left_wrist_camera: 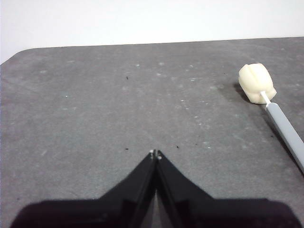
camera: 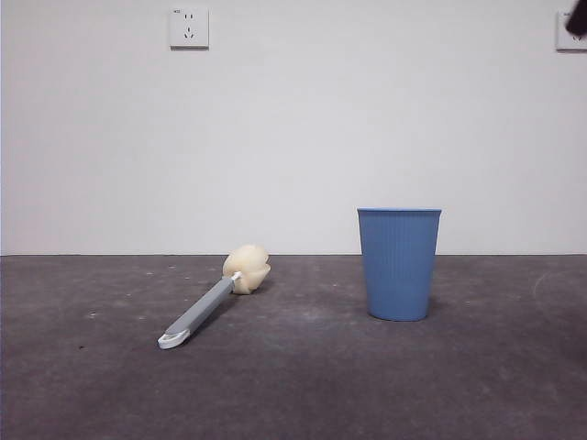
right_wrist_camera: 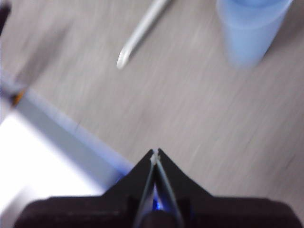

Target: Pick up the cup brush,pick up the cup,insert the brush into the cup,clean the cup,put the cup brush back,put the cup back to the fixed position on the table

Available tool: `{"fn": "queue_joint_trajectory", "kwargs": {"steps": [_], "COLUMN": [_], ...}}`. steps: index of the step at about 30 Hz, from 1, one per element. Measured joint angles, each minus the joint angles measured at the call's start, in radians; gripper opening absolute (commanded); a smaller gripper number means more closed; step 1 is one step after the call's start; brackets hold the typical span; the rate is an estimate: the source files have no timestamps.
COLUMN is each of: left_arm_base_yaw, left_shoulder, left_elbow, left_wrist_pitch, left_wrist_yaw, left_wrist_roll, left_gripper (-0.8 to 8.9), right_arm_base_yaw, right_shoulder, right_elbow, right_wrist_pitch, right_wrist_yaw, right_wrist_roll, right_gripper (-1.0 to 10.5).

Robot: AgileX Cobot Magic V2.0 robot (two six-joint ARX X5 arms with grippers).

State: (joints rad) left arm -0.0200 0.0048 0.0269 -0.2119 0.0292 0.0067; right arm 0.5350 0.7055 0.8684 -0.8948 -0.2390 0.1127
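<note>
Flat on the table (camera: 73, 385) lies one cup brush (camera: 213, 297), its long axis running on a diagonal in the front view: the rounded cream-yellow sponge head sits farther back toward the white wall (camera: 293, 137), and the grey handle slants forward and to the left, ending in the white looped tip nearest the camera. To the brush's right, apart from it, stands one cup (camera: 399, 264), a single blue ribbed tumbler, upright with its open mouth up and its narrower base on the dark surface. Neither thing is touched by an arm. Two grippers show in the wrist views. The left gripper (left_wrist_camera: 155, 153) hangs above bare table with its two black jaws pressed together at the tips, holding nothing; the sponge head and part of the handle lie off to one side of it. The right gripper (right_wrist_camera: 156, 152) likewise has its jaws closed tip to tip on nothing, in a blurred picture that takes in the handle's looped end, the cup's lower part and the table's edge. Two wall sockets (camera: 189, 27) sit high on the wall.
</note>
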Motion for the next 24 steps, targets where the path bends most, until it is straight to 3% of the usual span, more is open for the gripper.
{"fn": "queue_joint_trajectory", "kwargs": {"steps": [5, 9, 14, 18, 24], "left_arm_base_yaw": [0.0, 0.0, 0.0, 0.0, 0.0], "left_shoulder": [0.0, 0.0, 0.0, 0.0, 0.0], "left_elbow": [0.0, 0.0, 0.0, 0.0, 0.0], "left_wrist_pitch": [0.0, 0.0, 0.0, 0.0, 0.0], "left_wrist_yaw": [0.0, 0.0, 0.0, 0.0, 0.0], "left_wrist_roll": [0.0, 0.0, 0.0, 0.0, 0.0], "left_gripper": [-0.03, -0.03, -0.03, -0.03, -0.03], "right_arm_base_yaw": [-0.159, -0.344, -0.542, -0.626, -0.642], "right_shoulder": [-0.105, -0.205, -0.36, -0.478, -0.605], "right_elbow": [-0.071, -0.201, -0.406, -0.537, -0.673], "right_wrist_pitch": [0.312, 0.482, 0.628, 0.696, 0.709], "right_wrist_yaw": [-0.073, -0.126, -0.127, -0.126, -0.125], "right_wrist_roll": [-0.108, -0.137, -0.151, -0.152, -0.154], "right_gripper": [0.0, 0.0, 0.0, 0.0, 0.0]}}
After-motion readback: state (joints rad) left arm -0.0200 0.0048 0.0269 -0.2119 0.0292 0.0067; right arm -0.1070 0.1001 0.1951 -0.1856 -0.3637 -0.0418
